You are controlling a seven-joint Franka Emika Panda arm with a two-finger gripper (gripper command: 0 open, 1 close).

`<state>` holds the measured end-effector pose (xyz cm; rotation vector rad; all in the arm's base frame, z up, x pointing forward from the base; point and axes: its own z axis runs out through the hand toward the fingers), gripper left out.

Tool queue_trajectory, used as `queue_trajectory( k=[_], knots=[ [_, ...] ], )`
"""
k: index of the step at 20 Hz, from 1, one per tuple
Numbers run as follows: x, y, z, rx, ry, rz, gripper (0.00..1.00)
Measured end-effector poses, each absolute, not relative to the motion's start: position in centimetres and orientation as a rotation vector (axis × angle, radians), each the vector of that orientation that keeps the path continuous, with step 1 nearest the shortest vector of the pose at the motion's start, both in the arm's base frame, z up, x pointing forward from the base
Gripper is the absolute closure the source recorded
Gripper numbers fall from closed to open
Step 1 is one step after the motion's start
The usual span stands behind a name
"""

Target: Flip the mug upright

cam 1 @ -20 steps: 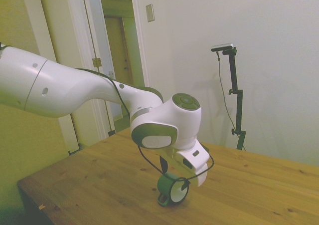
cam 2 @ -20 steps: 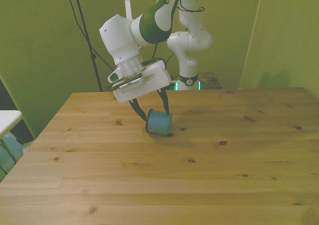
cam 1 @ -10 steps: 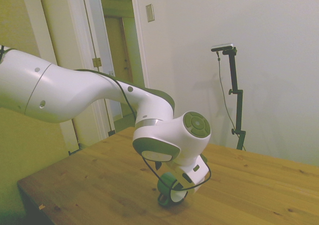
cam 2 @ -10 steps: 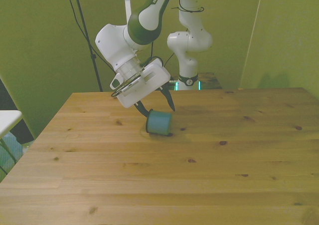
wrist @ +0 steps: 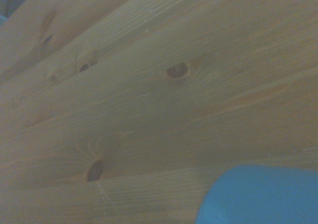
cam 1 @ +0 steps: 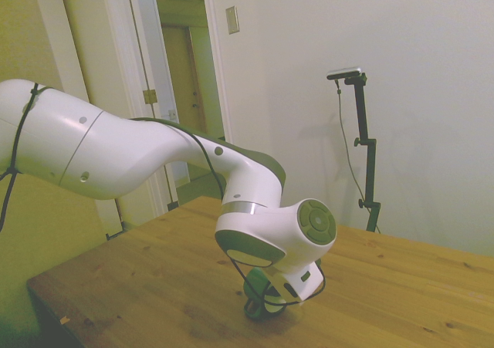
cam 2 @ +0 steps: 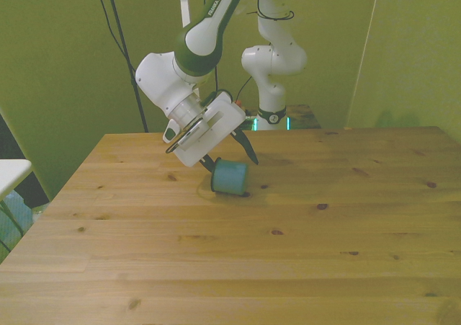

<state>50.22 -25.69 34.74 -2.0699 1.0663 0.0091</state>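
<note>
Wooden table [cam 2: 302,253] planks fill the scene below green walls. At the tilted gripper [cam 2: 229,155], two dark fingers [cam 2: 248,150] stand spread apart, straddling the far side of the mug [cam 2: 230,177] without clearly clamping it. That teal mug lies on its side, well in from the far edge, nearer the front view's left; its curved wall faces the front camera.

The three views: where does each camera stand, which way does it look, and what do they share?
Side view: off one side of the table, looking across it; the arm enters from the left, its wrist hiding most of the mug.
Front view: across the table, facing the arm; gripper fingers straddle the lying mug.
Wrist view: close above the boards; no robot body.
Shared: mug, wooden table.
</note>
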Motion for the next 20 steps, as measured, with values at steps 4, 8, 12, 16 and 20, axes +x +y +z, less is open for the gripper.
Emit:
queue_trajectory(
  k=[4, 8, 12, 16, 20],
  knots=[
    [50.55, -25.39, 34.23, -2.046, 1.043, 0.019, 1.0],
    [50.89, -25.14, 33.76, -2.039, 1.033, 0.022, 1.0],
    [51.07, -24.9, 33.77, -2.042, 1.026, 0.024, 1.0],
    [51.11, -24.83, 33.75, -2.042, 1.025, 0.025, 1.0],
    [51.12, -24.81, 33.75, -2.043, 1.024, 0.025, 1.0]
  ],
)
